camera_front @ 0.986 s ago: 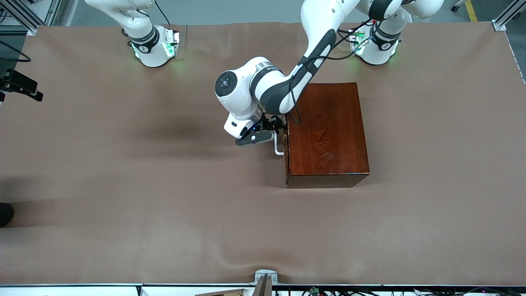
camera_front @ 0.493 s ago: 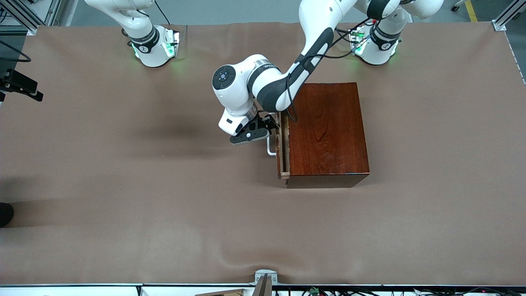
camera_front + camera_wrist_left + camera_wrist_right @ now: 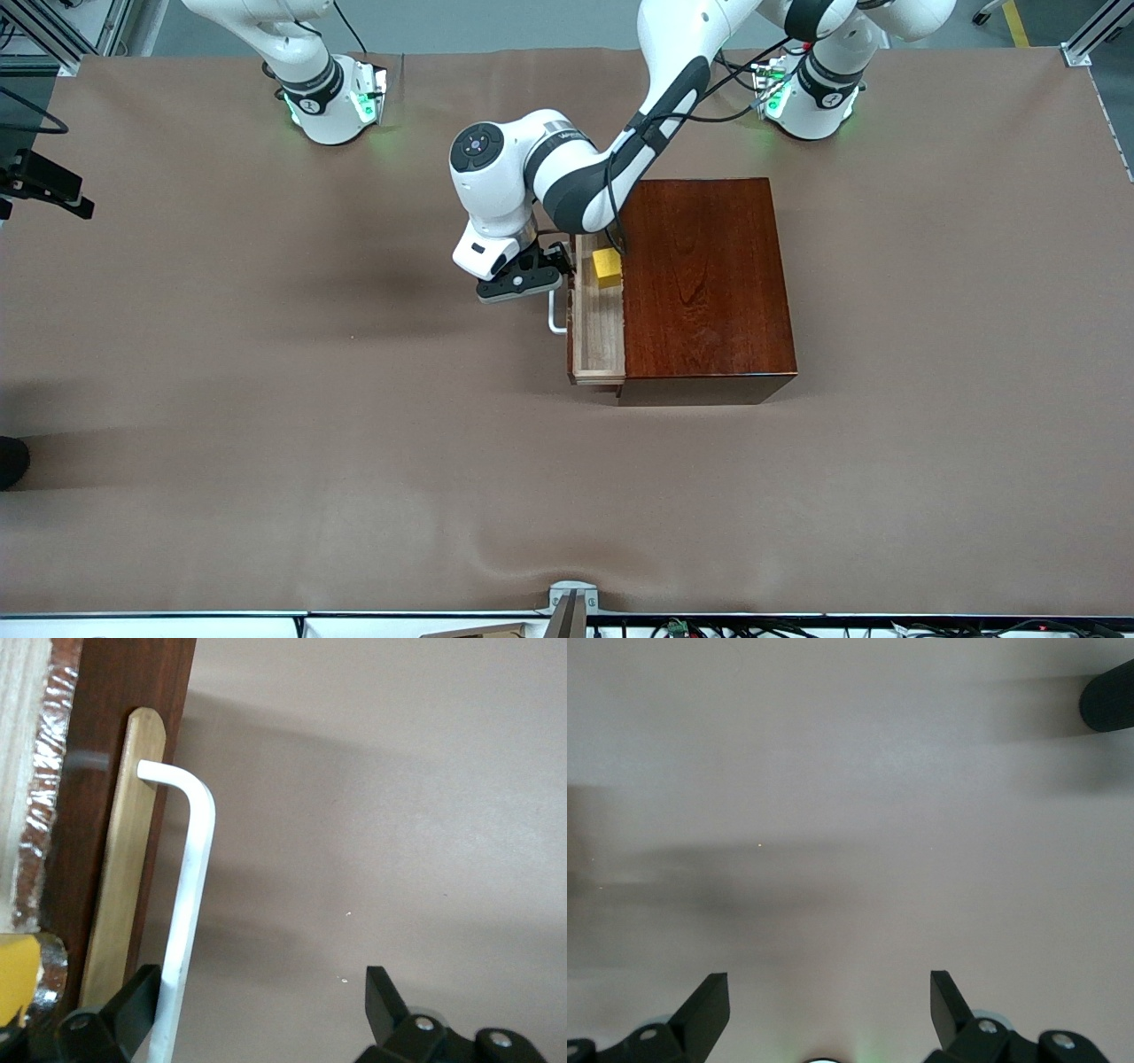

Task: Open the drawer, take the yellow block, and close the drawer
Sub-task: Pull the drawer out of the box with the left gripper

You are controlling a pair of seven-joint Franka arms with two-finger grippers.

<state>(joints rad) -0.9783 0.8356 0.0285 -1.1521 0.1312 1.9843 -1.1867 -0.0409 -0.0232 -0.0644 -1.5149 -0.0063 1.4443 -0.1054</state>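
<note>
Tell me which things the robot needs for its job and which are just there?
Needed: drawer, its handle, yellow block, left gripper open around the handle.
Just there: wooden box, brown table cover, waiting right arm.

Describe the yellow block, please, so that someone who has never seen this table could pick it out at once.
Find the dark reddish-brown wooden box in the middle of the table. A pale wood drawer stands partly pulled out of it toward the right arm's end of the table. The yellow block lies in that drawer, at the end farther from the front camera; it is the only bright yellow thing here.
</note>
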